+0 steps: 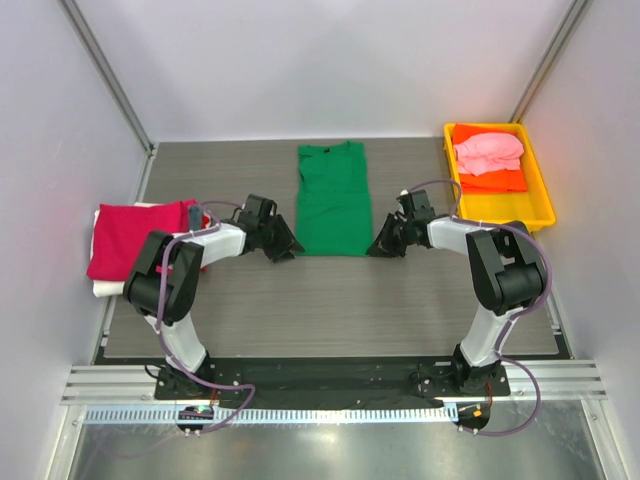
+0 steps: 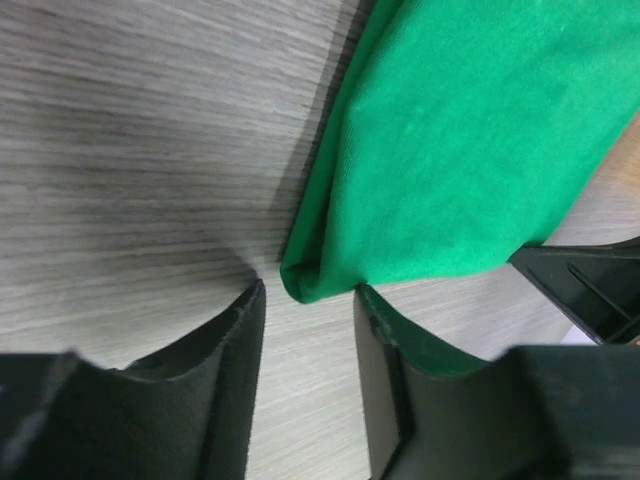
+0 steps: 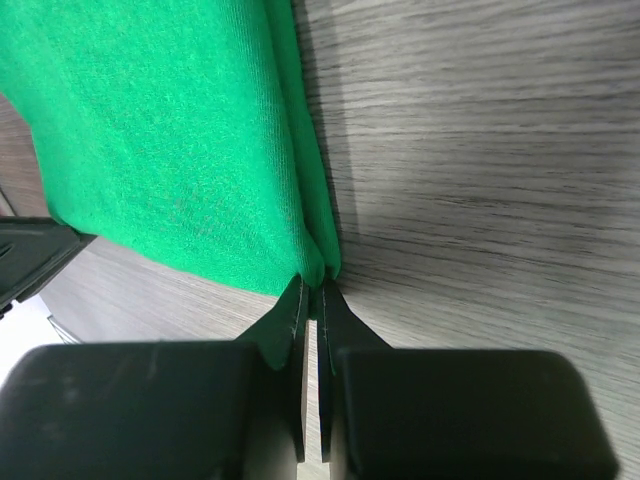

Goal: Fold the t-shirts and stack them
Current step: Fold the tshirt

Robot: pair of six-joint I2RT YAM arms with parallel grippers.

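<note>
T-shirt (image 1: 333,200) corners between both jaws

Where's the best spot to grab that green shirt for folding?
Its two near hem corners, approached low from the arms' side. The green shirt lies flat, hem nearest; the right pincer pinches one corner, the left pincer straddles the other.

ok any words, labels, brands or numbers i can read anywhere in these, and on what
None can be read in any view.
The green t-shirt, crimson t-shirt, pink t-shirt and orange t-shirt show plain cloth with no print or tag.
The yellow tray shows no label.
</note>
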